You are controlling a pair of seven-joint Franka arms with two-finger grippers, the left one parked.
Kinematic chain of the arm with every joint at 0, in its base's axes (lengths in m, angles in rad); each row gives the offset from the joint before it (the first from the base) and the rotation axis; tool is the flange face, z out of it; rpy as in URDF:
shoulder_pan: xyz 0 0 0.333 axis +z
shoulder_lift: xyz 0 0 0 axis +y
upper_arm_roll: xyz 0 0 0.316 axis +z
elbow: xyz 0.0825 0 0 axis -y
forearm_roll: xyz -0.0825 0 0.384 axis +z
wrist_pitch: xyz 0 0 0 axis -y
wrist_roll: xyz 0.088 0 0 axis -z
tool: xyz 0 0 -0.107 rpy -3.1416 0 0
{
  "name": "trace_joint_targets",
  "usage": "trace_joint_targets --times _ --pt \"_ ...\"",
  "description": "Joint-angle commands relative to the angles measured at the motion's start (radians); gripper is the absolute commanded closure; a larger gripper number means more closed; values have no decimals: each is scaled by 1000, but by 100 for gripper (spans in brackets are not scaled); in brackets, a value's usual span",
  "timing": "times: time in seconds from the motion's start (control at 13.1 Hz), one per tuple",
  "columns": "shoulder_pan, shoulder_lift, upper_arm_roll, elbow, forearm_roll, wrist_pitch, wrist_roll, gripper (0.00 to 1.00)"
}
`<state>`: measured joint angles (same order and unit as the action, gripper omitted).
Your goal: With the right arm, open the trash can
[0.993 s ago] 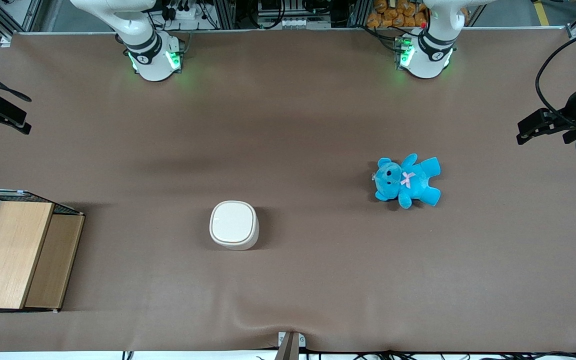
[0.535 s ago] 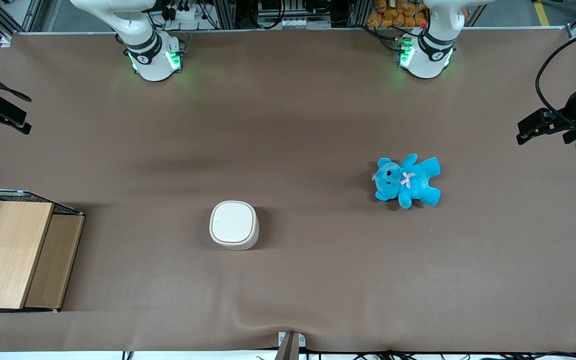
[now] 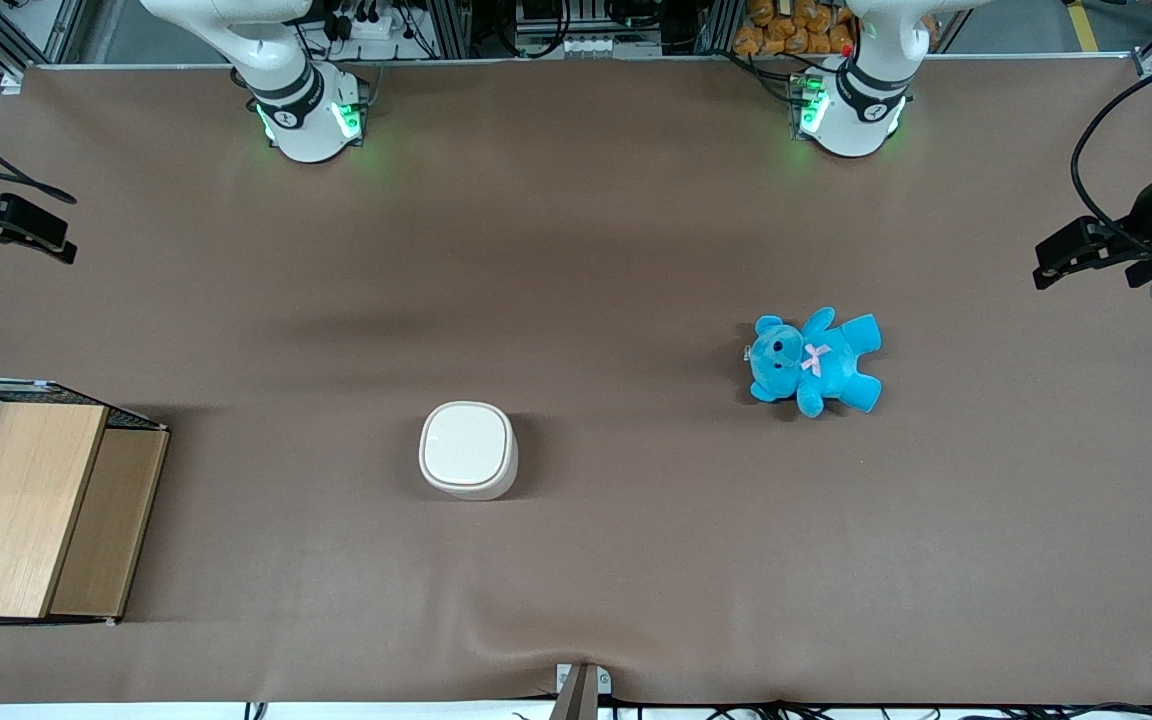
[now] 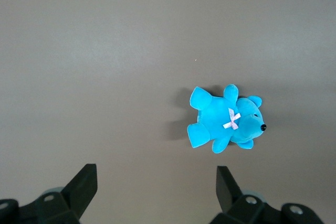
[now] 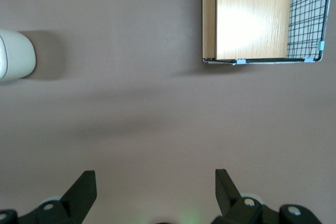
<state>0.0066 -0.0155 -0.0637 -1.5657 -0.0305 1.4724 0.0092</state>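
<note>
Spread wide with nothing between its two black fingers, the claw [image 5: 152,187] hangs above bare brown tabletop [image 3: 576,250] at the working arm's end, well apart from the trash can [image 3: 468,449]. In the front view only a dark part of it shows at the picture's edge [image 3: 6,225]. That cream-white, rounded-square can stands upright on the tabletop, nearer the front camera than the arm bases, its flat lid [image 3: 467,443] down and shut; the right wrist view catches only a sliver of its rounded side [image 5: 16,55]. Toward the working arm's end from the can sits a wire crate [image 3: 31,510] with light wooden boards on top, also seen from the wrist camera [image 5: 260,17]. Toward the parked arm's end, well apart from the can, a blue teddy bear [image 3: 814,362] with a small pink bow lies on its back, also visible in the left wrist view [image 4: 226,121].
</note>
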Motion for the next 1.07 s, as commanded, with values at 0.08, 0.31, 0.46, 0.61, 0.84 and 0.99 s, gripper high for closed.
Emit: trace_joint_targets --times 0.08,0.31,0.46,0.61,0.84,0.99 --pt "-5 0 8 0 8 -6 -14 0" --pt "0 2 10 1 9 -1 -12 0" --pt "-7 11 7 3 52 3 -11 0" --pt "-19 29 5 4 125 12 -12 0" --pt "-7 64 7 19 130 37 -3 0" --pt "0 107 8 47 132 40 0 0"
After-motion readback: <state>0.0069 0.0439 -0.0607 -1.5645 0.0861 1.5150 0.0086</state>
